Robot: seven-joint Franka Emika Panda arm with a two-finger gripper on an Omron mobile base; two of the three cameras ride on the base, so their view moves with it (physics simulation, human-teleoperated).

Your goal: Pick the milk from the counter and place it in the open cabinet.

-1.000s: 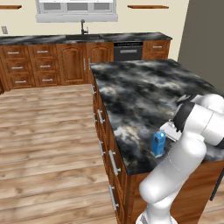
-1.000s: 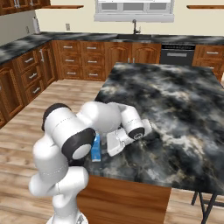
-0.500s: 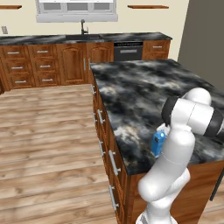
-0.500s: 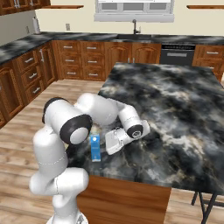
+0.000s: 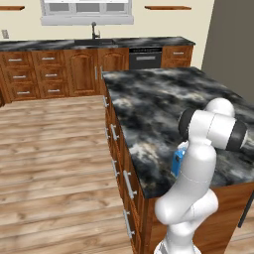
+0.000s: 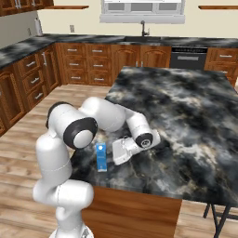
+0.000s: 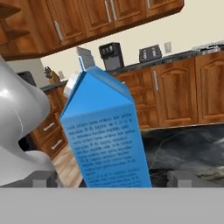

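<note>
I see the milk [image 6: 101, 157] standing upright near the tabletop's [image 6: 186, 116] front edge, with my pincer [image 6: 122, 150] just beside it, on its right in the right base view.

Left base view: we look from behind arm, left side, forward and down over desk [image 5: 163, 106]; back wall cabinets far off. Right base view: same height, right side, same forward-down aim onto desk [image 6: 195, 121]. Both share marbled top and milk [image 5: 177, 159] [image 6: 101, 157] at near edge. Hand view: we sit low, very close, facing milk [image 7: 107, 131] level, frame tilted; wall cabinets behind.
</note>
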